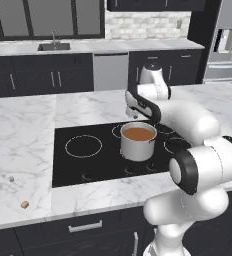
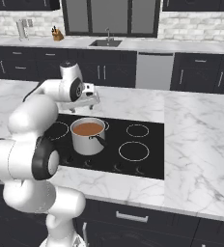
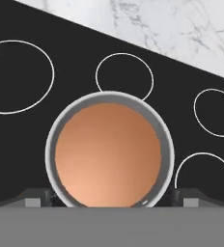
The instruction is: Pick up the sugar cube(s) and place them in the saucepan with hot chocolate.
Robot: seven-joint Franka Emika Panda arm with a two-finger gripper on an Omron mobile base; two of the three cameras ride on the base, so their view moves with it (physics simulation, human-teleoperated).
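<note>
The saucepan (image 1: pixel 138 145) is sitting on the black cooktop (image 1: pixel 88 165) set into the marble counter (image 1: pixel 18 145), toward the middle of the glass and among the white burner rings. It is standing upright, its steel wall shining, and the hot chocolate (image 1: pixel 138 133) is lying flat and reddish-brown almost to the rim. In the hand view the pot is sitting directly below the camera, with the liquid (image 3: pixel 108 152) smooth and unbroken.

The gripper (image 2: pixel 92 102) is hanging just above and behind the far rim of the saucepan, apart from it, with its jaws spread wide and nothing between them (the two dark finger tips are standing at opposite sides of the pot in the hand view).

Two sugar cubes are lying on the bare marble well to the left of the cooktop, near the front edge of the counter. The pale cube (image 1: pixel 11 178) is lying a little farther back, and the tan cube (image 1: pixel 24 204) is lying nearer the edge, the two apart from each other.
</note>
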